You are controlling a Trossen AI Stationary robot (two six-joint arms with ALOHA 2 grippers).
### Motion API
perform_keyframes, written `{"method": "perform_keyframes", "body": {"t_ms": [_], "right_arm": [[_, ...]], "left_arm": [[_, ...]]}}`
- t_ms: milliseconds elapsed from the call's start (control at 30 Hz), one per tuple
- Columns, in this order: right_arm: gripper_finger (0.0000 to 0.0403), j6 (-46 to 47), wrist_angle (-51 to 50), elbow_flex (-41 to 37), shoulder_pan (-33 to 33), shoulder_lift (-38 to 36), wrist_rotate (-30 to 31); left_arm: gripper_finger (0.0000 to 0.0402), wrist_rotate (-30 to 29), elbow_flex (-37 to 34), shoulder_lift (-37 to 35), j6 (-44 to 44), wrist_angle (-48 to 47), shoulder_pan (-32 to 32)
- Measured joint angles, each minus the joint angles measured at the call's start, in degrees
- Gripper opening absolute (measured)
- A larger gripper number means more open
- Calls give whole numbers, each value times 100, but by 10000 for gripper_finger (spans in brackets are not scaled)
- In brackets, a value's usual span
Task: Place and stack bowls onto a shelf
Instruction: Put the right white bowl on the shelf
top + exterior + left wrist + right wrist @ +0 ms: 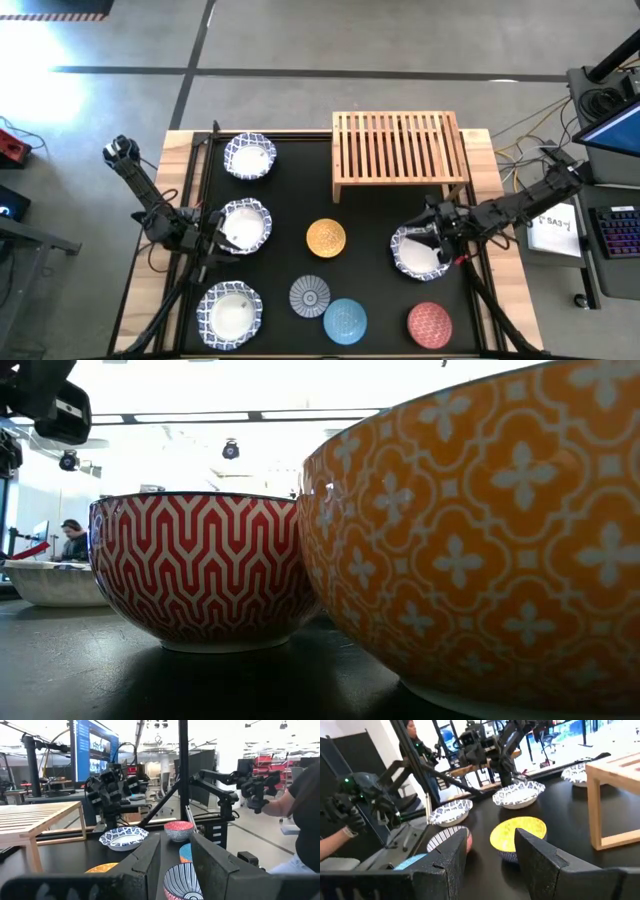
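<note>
On the black-topped desk (375,300) with its pale wooden edges, eight bowls sit loose while the slatted wooden shelf (398,150) stands bare at the far side, right of centre. Grey concrete floor surrounds the desk, and the wrist views look into a workshop with monitors, stands and a person at the edge. Three white blue-rimmed bowls line the left side: the far one (249,156), the middle one (245,226) and the near one (230,310). The left gripper (212,232) sits at the middle bowl's rim, fingers (147,862) narrowly parted with nothing between them. The right gripper (440,238) holds its fingers (540,852) wider at the rim of the fourth white bowl (418,252). Between them lie the mustard bowl (326,238), grey-blue patterned bowl (310,296), light blue bowl (345,320) and red bowl (429,324). A white sheet (556,222) beside the desk bears small writing, unreadable.
</note>
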Motion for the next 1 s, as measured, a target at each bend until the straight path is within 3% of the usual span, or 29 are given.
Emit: {"method": "perform_keyframes", "body": {"t_ms": [133,433,667,1000], "right_arm": [[155,305,-881,491,0,260,145],[155,1979,-3174,1570,0,983,510],[155,2833,-3310,1971,0,1596,589],[155,3241,-3741,2851,0,2667,551]], "left_arm": [[91,0,0,3,0,3,0],[91,0,0,9,-64,151,0],[91,2,0,27,-70,149,0],[91,2,0,35,153,239,1]]}}
